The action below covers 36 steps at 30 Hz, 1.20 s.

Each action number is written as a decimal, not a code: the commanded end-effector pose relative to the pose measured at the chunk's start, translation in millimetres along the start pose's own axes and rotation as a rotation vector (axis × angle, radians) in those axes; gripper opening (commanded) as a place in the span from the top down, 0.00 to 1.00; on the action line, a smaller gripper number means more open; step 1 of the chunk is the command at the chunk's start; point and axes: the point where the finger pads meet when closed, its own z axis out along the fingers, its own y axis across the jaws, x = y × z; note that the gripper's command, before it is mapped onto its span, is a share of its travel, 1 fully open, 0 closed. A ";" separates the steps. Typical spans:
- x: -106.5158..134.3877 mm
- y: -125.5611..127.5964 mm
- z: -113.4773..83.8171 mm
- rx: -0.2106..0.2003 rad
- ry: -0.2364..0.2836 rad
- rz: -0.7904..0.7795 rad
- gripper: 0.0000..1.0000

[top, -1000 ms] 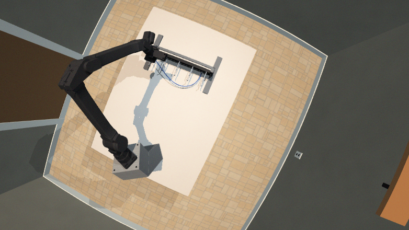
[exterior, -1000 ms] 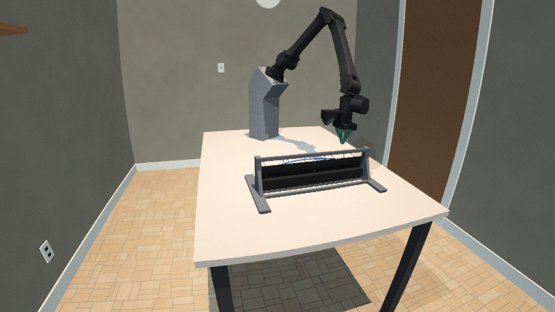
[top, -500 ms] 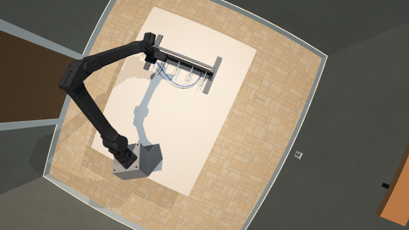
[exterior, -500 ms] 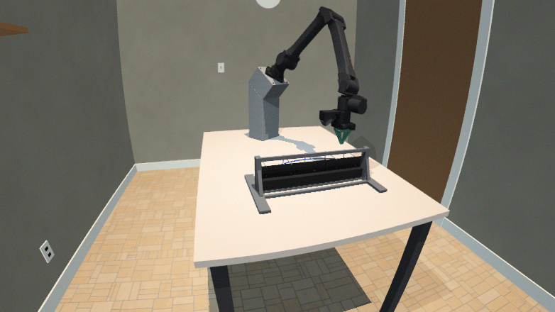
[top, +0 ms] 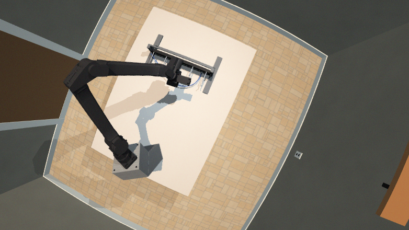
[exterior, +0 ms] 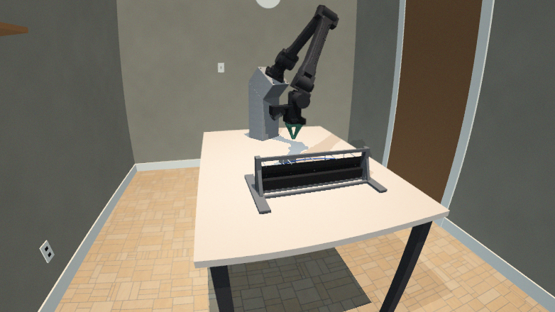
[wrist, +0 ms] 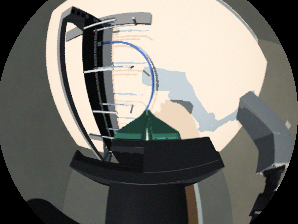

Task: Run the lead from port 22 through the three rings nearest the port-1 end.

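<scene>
1. One blue lead (top: 197, 81) (exterior: 318, 158) (wrist: 152, 75) is the thing to watch. It bows out from the rack (top: 217, 62) (exterior: 257, 193) (wrist: 142, 19), near the worktop's (top: 214, 108) (exterior: 310, 228) (wrist: 210, 60) short edge farthest from the arm's base. I can see blue toward both ends of the rack, but can't make out the free end.
2. End effector (top: 172, 83) (exterior: 293, 137) (wrist: 147, 113): green fingers together, tips touching, and I can't see any lead pinched between them. The blue line meets the tips in the wrist view, but that's probably just overlap.
3. Handling guess: light, bendy, a bit springy. That smooth arc says it'll hold a curve, then flick back if you let go under tension. Smooth skin, so maybe slippery too.
4. I'd grab it a little short of whichever ring comes next, straight across the lead, never hard up by the plug. Shut tips could also nudge it through a gap.
5. Materials: rack looks like matte grey bar stock with flat feet, patch panel (top: 197, 67) (exterior: 314, 170) (wrist: 92, 65) black and slabby, worktop smooth and cream. Pale thin prongs stick out front. Can't confirm which rings are threaded.
6. Rack's loose, so tugging might skate it toward that far edge. Go gently.
</scene>
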 end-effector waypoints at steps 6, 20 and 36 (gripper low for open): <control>-14.6 13.1 -10.1 -0.057 -0.005 -0.148 0.68; -26.6 0.3 -12.7 -0.035 -0.016 -0.109 0.68; -26.6 0.3 -12.7 -0.035 -0.016 -0.109 0.68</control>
